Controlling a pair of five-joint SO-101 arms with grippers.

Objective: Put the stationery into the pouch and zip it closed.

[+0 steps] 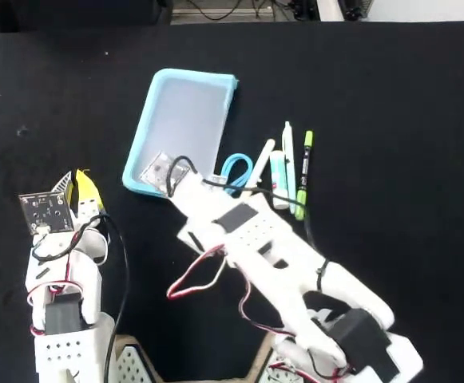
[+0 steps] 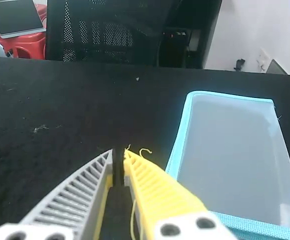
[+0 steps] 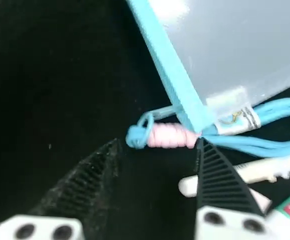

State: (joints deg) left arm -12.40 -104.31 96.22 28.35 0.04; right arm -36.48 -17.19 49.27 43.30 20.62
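Pouch: the pale-blue translucent zip pouch [image 1: 185, 120] lies flat and skewed at mid-worktop, with its near short edge under the right arm's wrist.
Zip pull: the pink ribbed zip pull [image 3: 167, 136], which carries a blue ring, sits at the end of the pouch's blue edge band, at the corner beside the stationery.
Right claw: the black right claw [image 3: 157, 147] is spread wide and holds nothing; its tips stand either side of the zip pull, just short of it.
Left claw: the grey-and-yellow left claw [image 2: 118, 152] is pressed together on nothing. It is near the pouch's other near corner, with a strip of black worktop [image 1: 391, 96] between them.
Stationery: a white pen [image 1: 261, 155], a white tube [image 1: 279, 182], a white-and-green pen [image 1: 288, 148] and a green marker [image 1: 303, 179] lie fanned outside the pouch, with the pouch's blue strap loop against its corner.
Room: the worktop stretches well beyond the green marker and past the pouch's far edge.
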